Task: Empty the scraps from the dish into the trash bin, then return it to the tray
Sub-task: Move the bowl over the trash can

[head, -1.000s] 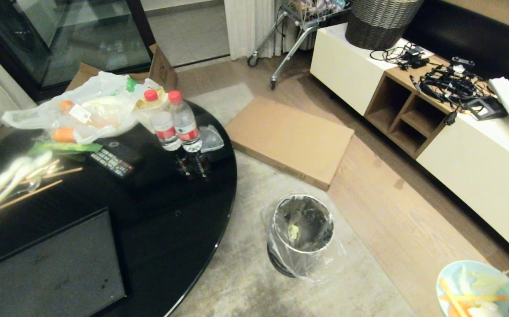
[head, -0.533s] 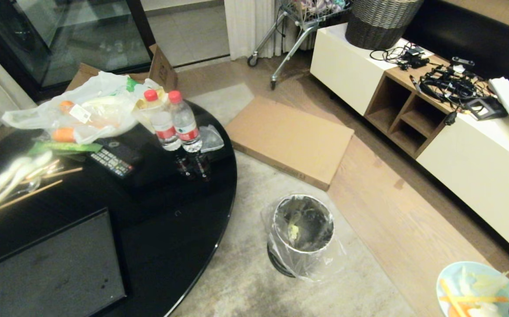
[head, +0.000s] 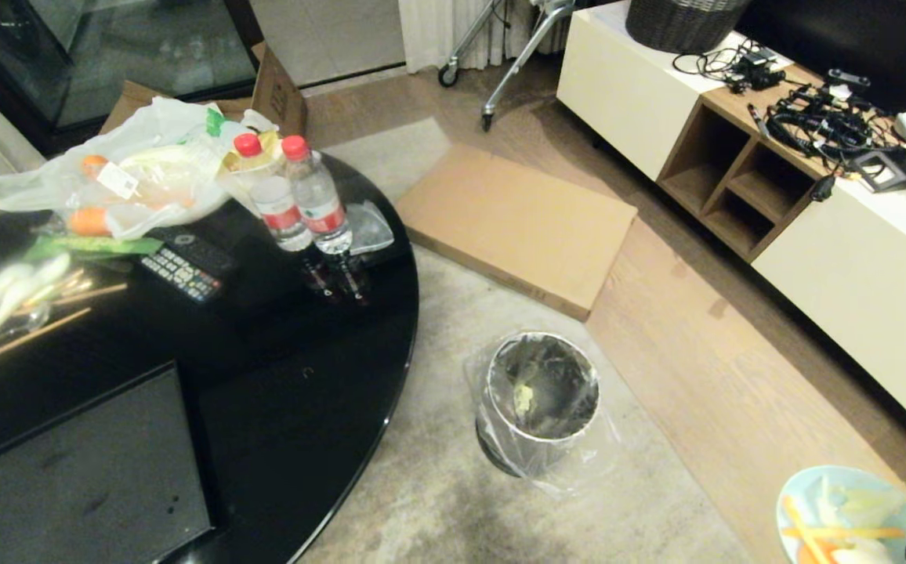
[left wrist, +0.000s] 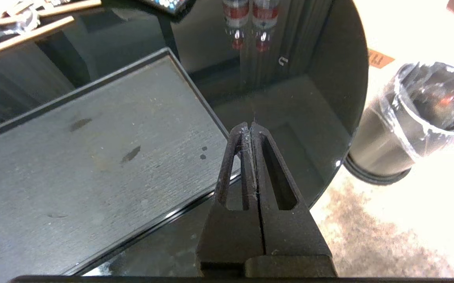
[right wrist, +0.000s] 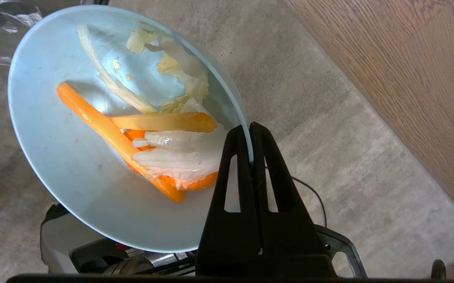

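only r wrist cam shows jaws pinching dish (right wrist: 93, 118) rim.

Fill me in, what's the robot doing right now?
The right gripper is shut on the rim of the dish, which is loaded with scraps and held over the floor, to the right of the trash bin and not yet above it. Nothing is tipped out yet. The tray sits bare on the table. The left gripper is shut and idle above the tray's corner.
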You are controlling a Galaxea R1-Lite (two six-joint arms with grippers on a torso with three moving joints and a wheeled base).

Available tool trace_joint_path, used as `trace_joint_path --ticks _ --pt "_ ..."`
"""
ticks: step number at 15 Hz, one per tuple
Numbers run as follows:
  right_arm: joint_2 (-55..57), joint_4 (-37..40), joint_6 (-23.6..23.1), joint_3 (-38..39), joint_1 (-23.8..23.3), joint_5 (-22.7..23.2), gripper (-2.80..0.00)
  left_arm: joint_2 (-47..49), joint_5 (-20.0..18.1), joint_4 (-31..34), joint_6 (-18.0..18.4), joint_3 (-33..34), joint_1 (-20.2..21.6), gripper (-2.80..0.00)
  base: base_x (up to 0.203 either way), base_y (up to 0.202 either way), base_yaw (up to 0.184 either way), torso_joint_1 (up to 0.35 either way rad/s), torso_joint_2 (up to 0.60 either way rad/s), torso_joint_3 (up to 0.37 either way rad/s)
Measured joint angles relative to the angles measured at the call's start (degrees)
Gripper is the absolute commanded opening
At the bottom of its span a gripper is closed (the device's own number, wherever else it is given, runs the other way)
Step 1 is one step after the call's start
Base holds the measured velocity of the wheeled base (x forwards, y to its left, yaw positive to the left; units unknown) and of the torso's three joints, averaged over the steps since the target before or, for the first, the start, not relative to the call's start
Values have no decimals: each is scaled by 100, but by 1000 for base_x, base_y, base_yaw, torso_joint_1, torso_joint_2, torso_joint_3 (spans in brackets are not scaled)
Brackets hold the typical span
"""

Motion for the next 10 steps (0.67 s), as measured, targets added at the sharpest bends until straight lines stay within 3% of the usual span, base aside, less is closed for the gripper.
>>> trace_joint_path --ticks 10 --pt "-12 -9 0 -6 0 -4 -280 0 6 -3 4 0 0 -280 0 0 0 5 3 -199"
